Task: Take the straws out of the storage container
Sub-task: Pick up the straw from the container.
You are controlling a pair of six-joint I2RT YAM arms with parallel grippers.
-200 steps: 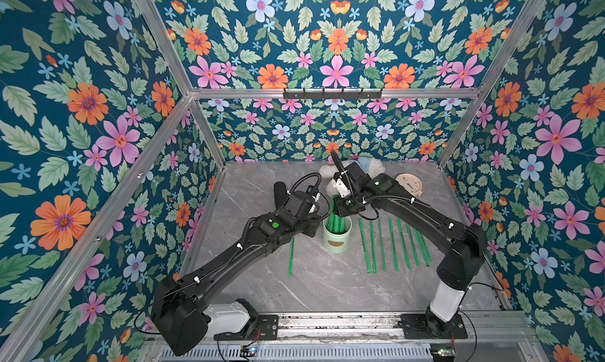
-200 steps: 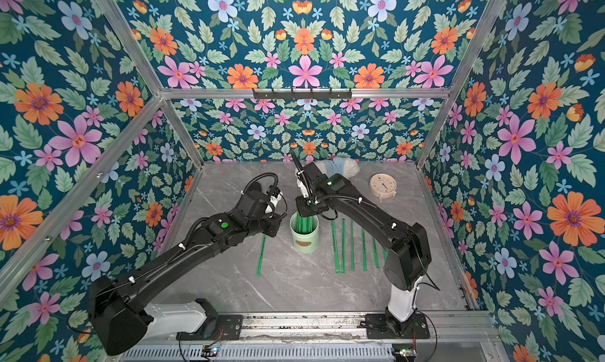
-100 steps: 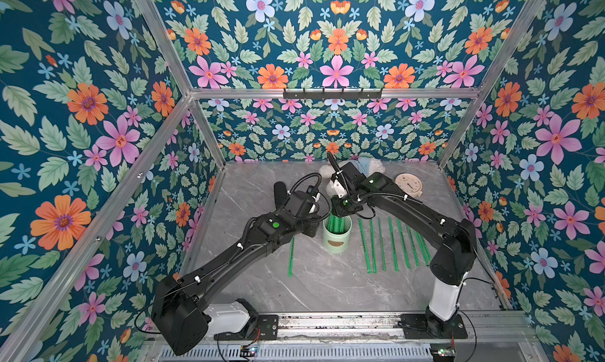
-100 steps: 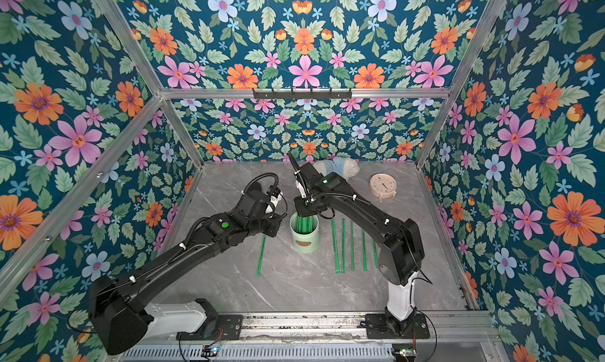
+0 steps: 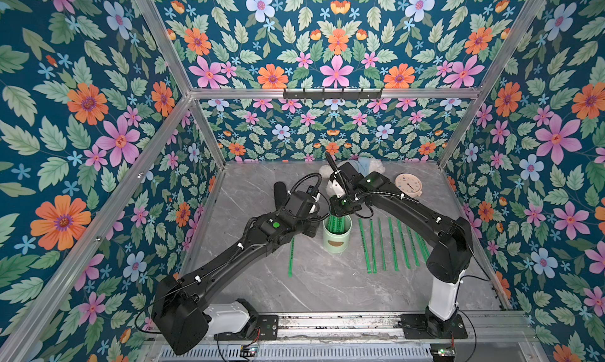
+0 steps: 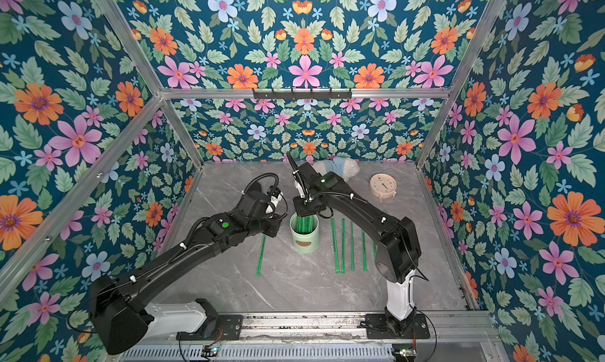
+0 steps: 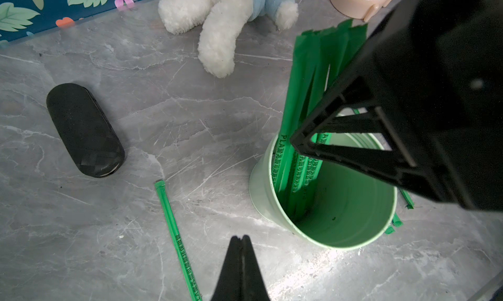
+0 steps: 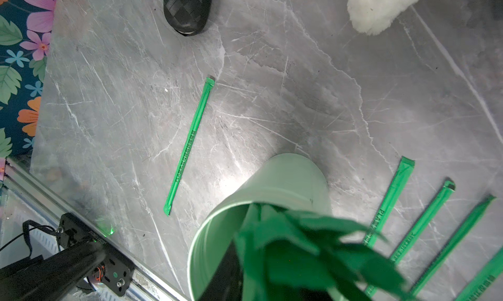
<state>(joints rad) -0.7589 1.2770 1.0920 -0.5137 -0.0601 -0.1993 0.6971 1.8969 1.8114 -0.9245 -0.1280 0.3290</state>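
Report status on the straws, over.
Left tool shut beside storage container. Right tool at straws standing inside, grip unclear. Other straws flat on table.

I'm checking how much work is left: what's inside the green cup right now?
A bunch of green straws stands in the cup, leaning against one side, tops sticking out. Some bare floor shows. The right gripper covers part of the opening, so no exact count.

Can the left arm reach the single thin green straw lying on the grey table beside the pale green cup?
Probably yes. The left gripper hovers close beside that thin green straw, with bare marble between them; its jaws are shut and would need opening first.
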